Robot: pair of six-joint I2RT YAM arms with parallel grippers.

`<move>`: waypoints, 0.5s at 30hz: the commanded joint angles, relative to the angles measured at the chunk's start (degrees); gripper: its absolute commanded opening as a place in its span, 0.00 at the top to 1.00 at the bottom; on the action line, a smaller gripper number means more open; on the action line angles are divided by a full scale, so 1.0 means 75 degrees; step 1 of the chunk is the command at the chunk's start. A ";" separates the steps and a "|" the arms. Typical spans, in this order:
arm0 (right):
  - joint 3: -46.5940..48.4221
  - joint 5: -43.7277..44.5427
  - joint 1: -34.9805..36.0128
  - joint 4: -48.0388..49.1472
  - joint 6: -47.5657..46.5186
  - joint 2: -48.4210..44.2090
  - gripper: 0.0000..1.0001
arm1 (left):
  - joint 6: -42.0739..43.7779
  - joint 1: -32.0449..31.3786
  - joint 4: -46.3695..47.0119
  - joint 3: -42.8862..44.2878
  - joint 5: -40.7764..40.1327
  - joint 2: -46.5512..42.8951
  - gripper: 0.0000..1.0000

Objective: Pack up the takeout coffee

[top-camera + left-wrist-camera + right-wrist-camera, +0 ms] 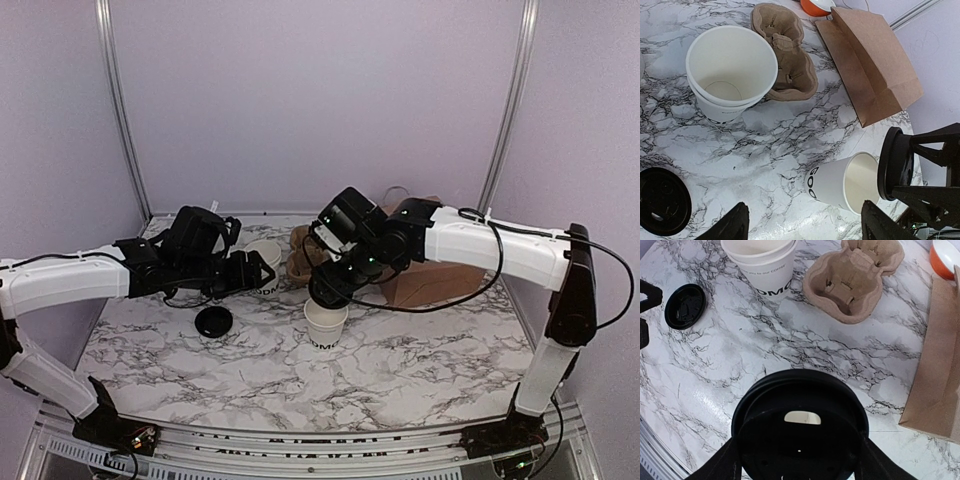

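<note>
The right gripper (330, 290) is clamped on a round black lid (800, 425), holding it tilted above the mouth of the white paper cup (325, 325) that stands on the marble table (420, 380) just below its fingers. The lid looks just short of seated, though I cannot tell whether it touches the rim. Capping the coffee seems to be the step in hand. The next move would call for a straight descent with the lid centred on the rim, then a firm press to snap it on. The left gripper (804, 210) stands open and empty, facing a second uncovered cup (732, 70). Beyond that cup lie the pulp tray (787, 55) and brown paper bag (870, 65); a spare lid (660, 200) lies beside its left finger.
</note>
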 commanded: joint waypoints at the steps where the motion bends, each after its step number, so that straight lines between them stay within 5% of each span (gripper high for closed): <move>1: 0.0441 -0.0207 -0.0015 -0.0387 -0.0136 0.0221 0.31 | -0.0010 0.0049 0.0230 -0.0201 0.0072 -0.0293 0.22; 15: 0.0746 -0.0323 0.0089 -0.0611 -0.0094 0.0635 0.30 | 0.0002 0.0084 0.0409 -0.0404 0.0192 -0.0401 0.22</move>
